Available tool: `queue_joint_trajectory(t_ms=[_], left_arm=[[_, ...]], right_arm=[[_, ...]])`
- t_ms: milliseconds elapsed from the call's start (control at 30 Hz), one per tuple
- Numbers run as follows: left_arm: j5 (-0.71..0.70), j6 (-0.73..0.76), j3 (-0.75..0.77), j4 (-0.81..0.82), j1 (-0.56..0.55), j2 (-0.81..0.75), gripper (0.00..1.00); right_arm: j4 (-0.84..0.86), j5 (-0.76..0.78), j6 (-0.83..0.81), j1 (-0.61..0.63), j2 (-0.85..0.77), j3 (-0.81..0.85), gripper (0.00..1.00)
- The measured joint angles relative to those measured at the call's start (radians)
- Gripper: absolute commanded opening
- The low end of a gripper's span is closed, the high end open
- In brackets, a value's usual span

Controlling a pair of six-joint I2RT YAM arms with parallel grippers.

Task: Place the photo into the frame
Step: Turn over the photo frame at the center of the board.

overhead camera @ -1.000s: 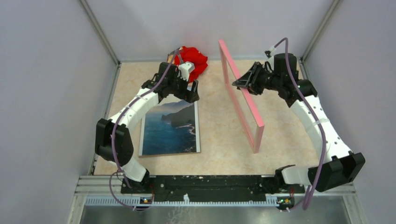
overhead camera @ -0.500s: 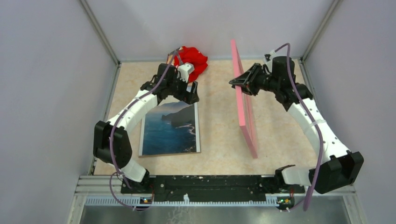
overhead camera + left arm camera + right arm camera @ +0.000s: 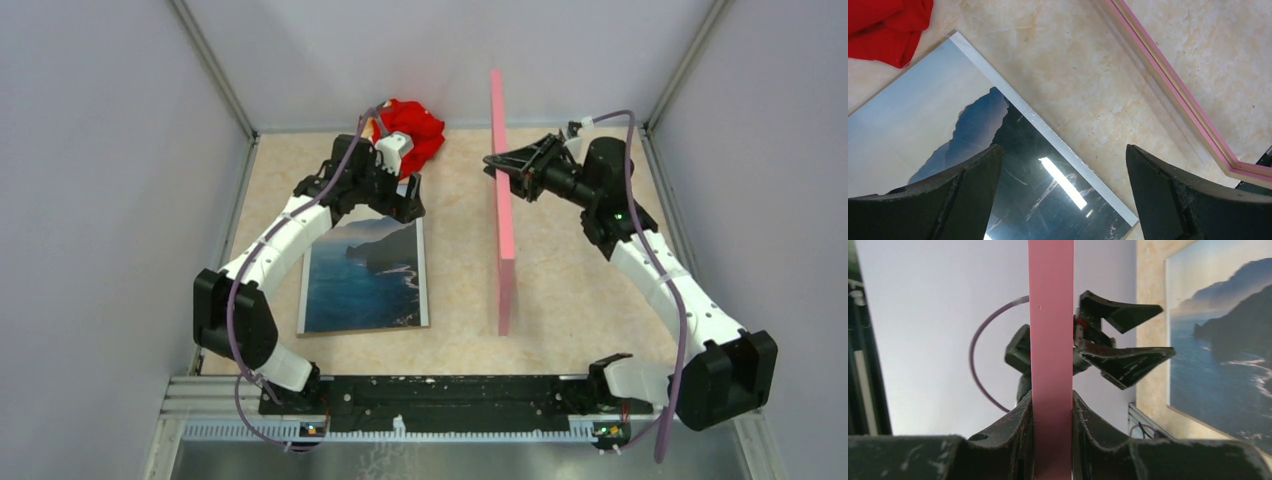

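The photo (image 3: 365, 275) lies flat on the left half of the worktop (image 3: 460, 300). The left fingers (image 3: 963, 200) hang spread wide over its far end, holding nothing, and a red cloth (image 3: 410, 128) lies just behind them. Right of the photo, the frame (image 3: 503, 220) stands upright near the middle, its pink rail pinched tight between the right fingers (image 3: 1013, 440).

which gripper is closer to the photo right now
Left. The left gripper is open above the far edge of the photo; the right gripper is shut on the upright frame, off to its right.
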Motion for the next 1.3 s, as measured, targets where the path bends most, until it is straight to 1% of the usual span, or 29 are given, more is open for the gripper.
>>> queue_joint_trajectory(t_ms=[200, 400, 533, 633, 933, 1000, 1067, 1100, 1167, 1200, 1300], left_arm=[[0.000, 0.000, 0.000, -0.008, 0.000, -0.002, 0.98], [-0.003, 0.000, -0.003, -0.017, 0.000, -0.018, 0.98], [-0.029, 0.000, -0.003, -0.034, 0.000, -0.039, 0.98], [-0.043, 0.000, -0.003, -0.038, 0.000, -0.044, 0.98], [-0.050, 0.008, -0.003, -0.042, 0.000, -0.052, 0.98], [-0.045, 0.011, -0.003, -0.042, 0.000, -0.052, 0.98], [-0.037, 0.015, -0.003, -0.042, 0.000, -0.052, 0.98], [-0.033, 0.016, -0.003, -0.042, 0.000, -0.052, 0.98], [-0.027, 0.022, -0.003, -0.042, 0.000, -0.052, 0.98], [-0.026, 0.025, -0.003, -0.042, 0.000, -0.052, 0.98], [-0.026, 0.034, -0.003, -0.043, 0.000, -0.052, 0.98]], right_arm=[[0.117, -0.006, 0.055, 0.047, 0.010, 0.003, 0.08], [0.249, -0.011, 0.099, 0.140, 0.084, 0.002, 0.07], [0.355, -0.008, 0.138, 0.191, 0.132, -0.008, 0.06], [0.441, -0.003, 0.167, 0.206, 0.143, -0.047, 0.07], [0.667, 0.047, 0.240, 0.198, 0.130, -0.257, 0.12], [0.706, 0.056, 0.261, 0.181, 0.105, -0.301, 0.16], [0.721, 0.055, 0.271, 0.164, 0.081, -0.328, 0.26], [0.720, 0.050, 0.273, 0.151, 0.069, -0.340, 0.33], [0.704, 0.026, 0.256, 0.116, 0.045, -0.353, 0.51], [0.676, 0.012, 0.242, 0.095, 0.031, -0.354, 0.56], [0.529, -0.035, 0.151, 0.021, -0.023, -0.349, 0.67]])
